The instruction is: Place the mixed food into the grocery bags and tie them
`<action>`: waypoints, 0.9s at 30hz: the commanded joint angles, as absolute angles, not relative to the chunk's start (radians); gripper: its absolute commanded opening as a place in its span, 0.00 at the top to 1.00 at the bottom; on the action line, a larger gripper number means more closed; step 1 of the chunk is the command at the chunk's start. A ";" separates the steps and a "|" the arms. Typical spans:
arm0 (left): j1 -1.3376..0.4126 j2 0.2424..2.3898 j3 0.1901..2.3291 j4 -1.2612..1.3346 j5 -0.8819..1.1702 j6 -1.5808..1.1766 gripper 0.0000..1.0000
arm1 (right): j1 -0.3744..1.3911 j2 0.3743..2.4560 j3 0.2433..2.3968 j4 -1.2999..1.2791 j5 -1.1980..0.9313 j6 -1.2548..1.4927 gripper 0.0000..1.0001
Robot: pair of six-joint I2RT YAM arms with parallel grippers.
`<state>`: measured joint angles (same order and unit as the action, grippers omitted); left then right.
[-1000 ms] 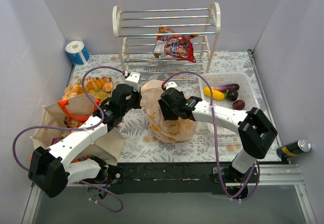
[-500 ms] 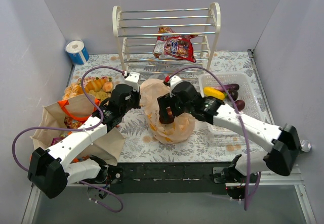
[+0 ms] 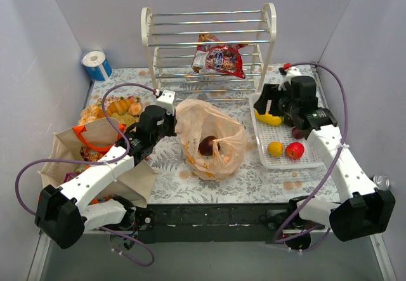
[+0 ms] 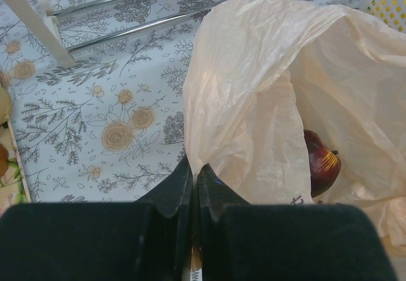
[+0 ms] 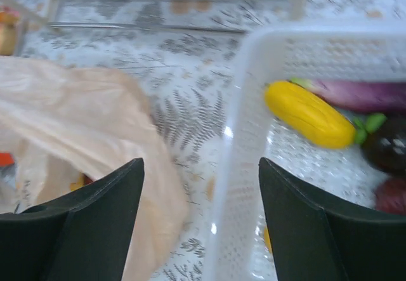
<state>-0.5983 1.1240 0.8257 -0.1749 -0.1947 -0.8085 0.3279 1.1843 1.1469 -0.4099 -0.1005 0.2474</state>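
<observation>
The peach-orange plastic bag lies open mid-table with a dark purple fruit inside. My left gripper is shut on the bag's left edge; the left wrist view shows the film pinched at my gripper and the fruit behind it. My right gripper is open and empty over the left side of the white basket, with the bag to its left. The beige tote with orange handles stands at the left. A red snack packet lies on the rack.
The basket holds a long yellow fruit, an eggplant, a dark fruit, an orange fruit and a red one. Pastries lie far left. A white rack, a paper roll and a can stand around.
My right arm has left the bag and swung right and away to the basket, open and empty. The dark purple fruit now lies in the bag. The left gripper has held still.
</observation>
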 commanded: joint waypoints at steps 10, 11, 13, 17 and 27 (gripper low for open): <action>-0.594 1.089 0.827 -0.166 -0.172 -0.819 1.00 | 0.163 1.170 0.824 -0.434 -0.135 0.210 0.42; -0.594 1.092 0.830 -0.167 -0.176 -0.816 1.00 | 0.163 1.175 0.818 -0.433 -0.133 0.210 0.44; -0.595 1.100 0.831 -0.173 -0.181 -0.816 1.00 | 0.163 1.181 0.802 -0.433 -0.120 0.209 0.45; -0.595 1.100 0.833 -0.173 -0.172 -0.818 1.00 | 0.163 1.184 0.790 -0.449 -0.074 0.207 0.48; -0.594 1.100 0.836 -0.175 -0.155 -0.821 1.00 | 0.160 1.161 0.792 -0.521 0.116 0.167 0.40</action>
<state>-0.5983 1.1164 0.8257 -0.1761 -0.1711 -0.8188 0.1600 1.1206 0.8001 -0.5011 0.0296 0.1986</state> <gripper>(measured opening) 0.014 0.597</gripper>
